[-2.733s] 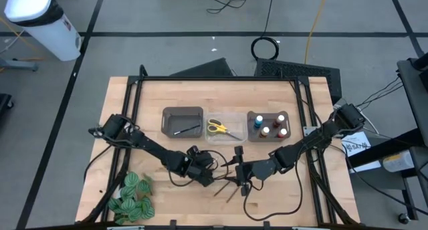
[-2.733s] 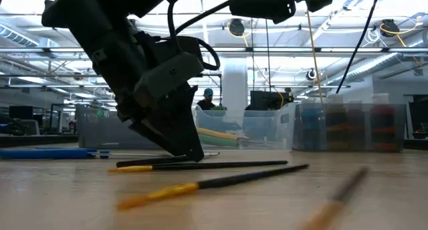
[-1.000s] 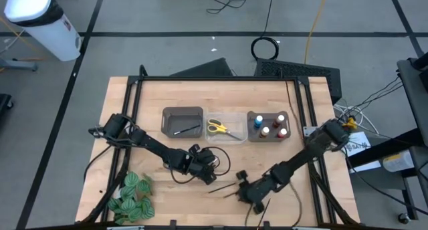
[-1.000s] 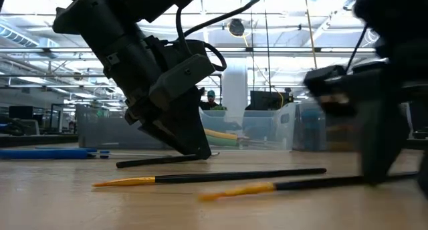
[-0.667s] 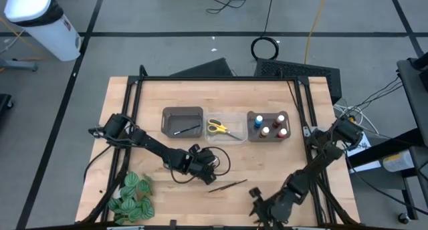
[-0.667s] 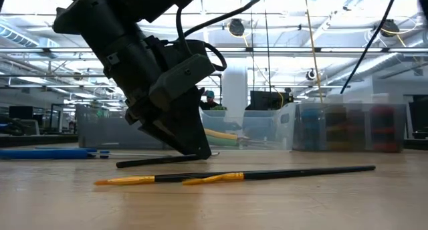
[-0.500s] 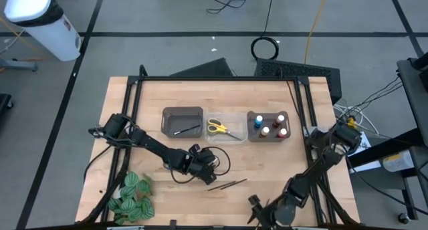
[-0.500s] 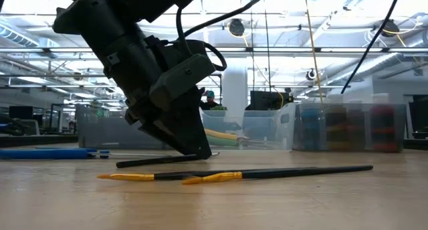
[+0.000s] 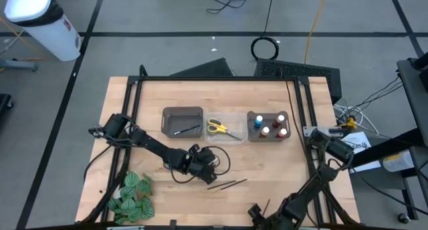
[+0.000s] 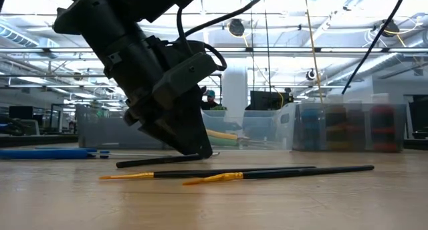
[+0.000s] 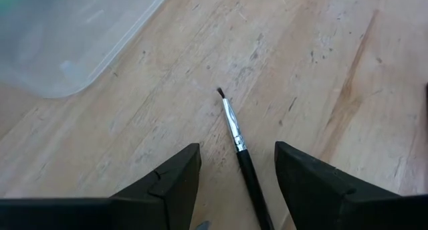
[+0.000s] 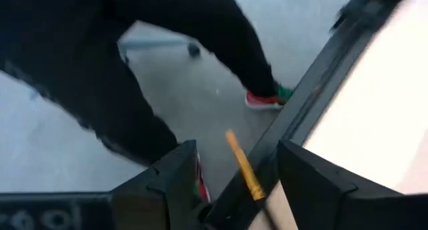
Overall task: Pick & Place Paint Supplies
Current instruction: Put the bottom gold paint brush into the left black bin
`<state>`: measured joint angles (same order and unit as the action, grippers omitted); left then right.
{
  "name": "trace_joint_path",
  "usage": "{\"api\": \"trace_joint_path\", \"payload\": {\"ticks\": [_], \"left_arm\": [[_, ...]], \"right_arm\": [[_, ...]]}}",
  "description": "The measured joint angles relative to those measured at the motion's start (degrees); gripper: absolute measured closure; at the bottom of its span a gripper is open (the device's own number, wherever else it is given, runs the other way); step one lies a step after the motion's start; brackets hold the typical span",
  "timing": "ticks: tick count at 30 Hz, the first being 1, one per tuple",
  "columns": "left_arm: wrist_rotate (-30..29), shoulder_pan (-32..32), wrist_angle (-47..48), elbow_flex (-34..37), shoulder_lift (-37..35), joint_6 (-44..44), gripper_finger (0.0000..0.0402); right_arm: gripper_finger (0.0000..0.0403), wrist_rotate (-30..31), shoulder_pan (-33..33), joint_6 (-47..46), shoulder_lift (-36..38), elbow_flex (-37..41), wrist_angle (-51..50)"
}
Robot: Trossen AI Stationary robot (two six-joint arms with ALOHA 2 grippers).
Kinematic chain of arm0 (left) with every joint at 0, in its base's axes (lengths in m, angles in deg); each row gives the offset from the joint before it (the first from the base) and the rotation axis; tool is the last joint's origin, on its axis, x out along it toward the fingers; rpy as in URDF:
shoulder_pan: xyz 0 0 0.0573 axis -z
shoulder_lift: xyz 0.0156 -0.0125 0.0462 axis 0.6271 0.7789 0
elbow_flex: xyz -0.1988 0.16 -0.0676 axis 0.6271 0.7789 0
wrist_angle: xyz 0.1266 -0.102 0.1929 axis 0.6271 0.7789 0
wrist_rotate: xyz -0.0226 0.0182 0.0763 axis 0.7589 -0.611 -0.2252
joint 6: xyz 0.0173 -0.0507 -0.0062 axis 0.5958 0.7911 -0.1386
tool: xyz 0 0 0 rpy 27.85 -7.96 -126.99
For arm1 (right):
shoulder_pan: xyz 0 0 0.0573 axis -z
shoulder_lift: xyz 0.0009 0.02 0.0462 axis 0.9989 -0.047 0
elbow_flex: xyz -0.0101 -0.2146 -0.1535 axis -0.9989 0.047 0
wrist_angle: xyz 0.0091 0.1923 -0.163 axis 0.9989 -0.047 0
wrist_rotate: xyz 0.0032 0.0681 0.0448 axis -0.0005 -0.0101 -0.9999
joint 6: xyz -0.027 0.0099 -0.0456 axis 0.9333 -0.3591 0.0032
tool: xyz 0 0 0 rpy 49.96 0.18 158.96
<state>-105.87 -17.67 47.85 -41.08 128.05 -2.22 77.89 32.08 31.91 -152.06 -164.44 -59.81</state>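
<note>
Overhead, the left hand (image 9: 202,164) sits mid-tabletop (image 9: 134,103), two paintbrushes (image 9: 227,184) just beside it. Level view: those brushes (image 10: 234,174) lie flat. Its wrist view shows open fingers (image 11: 167,183) straddling another brush (image 11: 242,155); descend squarely, then close. The right hand (image 12: 231,183), spread, straddles a black-handled brush (image 12: 242,164) near the table's edge.

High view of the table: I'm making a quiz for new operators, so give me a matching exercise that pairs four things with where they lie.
Things:
1. yellow-handled scissors
2. paint bottles
3. leafy bunch
4. two loose paintbrushes

Places:
A. bare table, just beside the left tool
B. right-hand bin of the row
C. table corner on the left arm's side, at the picture's bottom
D. middle clear bin

Pairs: 1-D, 2-B, 3-C, 4-A
</note>
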Motion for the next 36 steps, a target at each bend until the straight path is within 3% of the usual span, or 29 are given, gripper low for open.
{"api": "trace_joint_path", "payload": {"ticks": [5, 13, 24, 30, 36], "left_arm": [[-0.03, 0.0, -0.27, 0.0, 0.0, 1.89, 0.0199], [-0.05, 0.0, -0.74, 0.0, 0.0, 3.53, 0.0199], [-0.17, 0.0, -0.89, 0.0, 0.0, 4.44, 0.0199], [-0.29, 0.0, -0.91, 0.0, 0.0, 4.45, 0.0199], [-1.02, 0.0, -1.26, 0.0, 0.0, 3.91, 0.0199]], "right_arm": [[0.0227, 0.54, -1.33, 0.43, -1.69, -0.61, -0.52], [0.0267, 8.44, -2.28, 6.54, -2.35, -0.75, -5.56], [0.0393, 8.67, -1.88, 10.89, -2.28, -0.43, -9.18], [0.0401, 8.58, -0.65, 8.7, -1.1, -0.31, -7.16], [0.0403, 19.21, 2.59, 0.96, 5.21, 0.06, -7.28]]}}
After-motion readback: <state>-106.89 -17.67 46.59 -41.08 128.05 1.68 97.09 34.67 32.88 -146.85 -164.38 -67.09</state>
